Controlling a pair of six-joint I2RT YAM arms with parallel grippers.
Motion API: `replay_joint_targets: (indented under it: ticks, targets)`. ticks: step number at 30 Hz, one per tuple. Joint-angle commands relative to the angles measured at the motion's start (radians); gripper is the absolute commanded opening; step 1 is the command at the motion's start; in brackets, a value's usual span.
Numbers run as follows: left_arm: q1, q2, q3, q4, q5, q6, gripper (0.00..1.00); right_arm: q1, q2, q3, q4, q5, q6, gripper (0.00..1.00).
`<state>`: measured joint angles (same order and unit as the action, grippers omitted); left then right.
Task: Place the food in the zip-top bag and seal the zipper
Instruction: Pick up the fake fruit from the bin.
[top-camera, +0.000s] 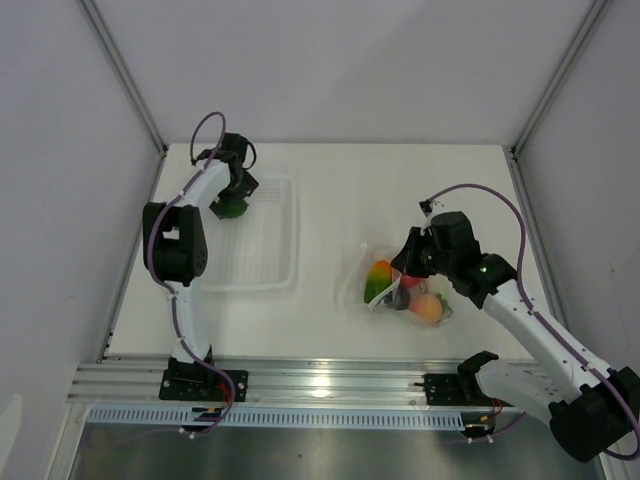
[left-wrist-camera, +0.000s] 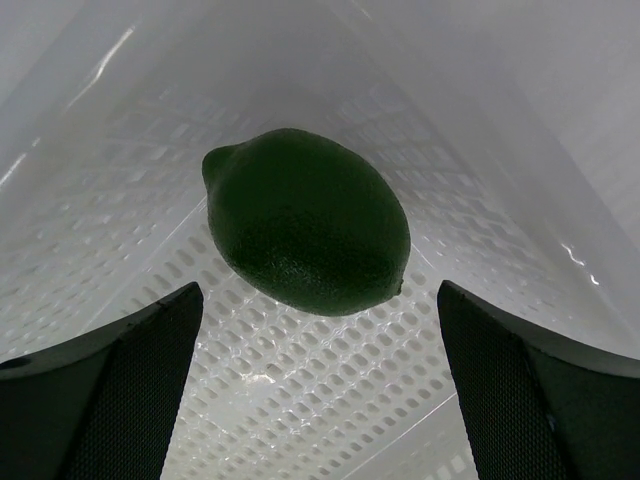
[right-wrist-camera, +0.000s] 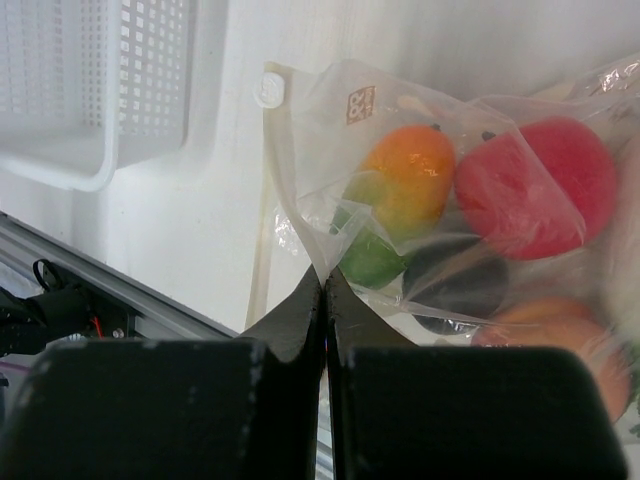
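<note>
Reaching over a white tray (top-camera: 272, 272) on the left of the table (top-camera: 330, 180), the left gripper (top-camera: 232, 192) hangs with its fingers spread wide, holding nothing. Between and just beyond those fingers, the left wrist camera shows a dark green fruit (left-wrist-camera: 305, 220) lying on its side on the tray's perforated floor. Neither finger touches it.

Right of the tray, well apart from it, a clear crinkly bag (top-camera: 365, 250) rests on the table with one edge held up by the right gripper. Through the plastic, an orange and yellow mango (right-wrist-camera: 405, 185) with a green end sits nearest the tray. A red fruit (right-wrist-camera: 540, 185) lies just beside it, a dark fruit (right-wrist-camera: 460, 275) below them, and a peach (right-wrist-camera: 550, 335) at the lower right. All are bunched together and touching. A thin clear zipper (right-wrist-camera: 262, 240) runs down the bag's edge nearest the tray, with a small white tab at its top corner. Whether it is pressed closed cannot be told.

The right gripper (top-camera: 403, 272) reaches in from the right, its fingers clenched tight on a fold of the bag's film.
</note>
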<state>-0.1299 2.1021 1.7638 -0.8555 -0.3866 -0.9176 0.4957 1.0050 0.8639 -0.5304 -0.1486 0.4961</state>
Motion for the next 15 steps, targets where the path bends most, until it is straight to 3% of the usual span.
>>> replay_joint_targets:
  ticks: [1, 15]
  targets:
    - [0.026, 0.012, 0.054, -0.007, 0.017, -0.064, 1.0, -0.008, 0.004, -0.012, 0.035, -0.009, -0.021, 0.0]
    - [0.067, 0.151, 0.244, -0.22, 0.051, -0.135, 0.99, -0.013, 0.017, -0.029, 0.055, -0.017, -0.018, 0.0]
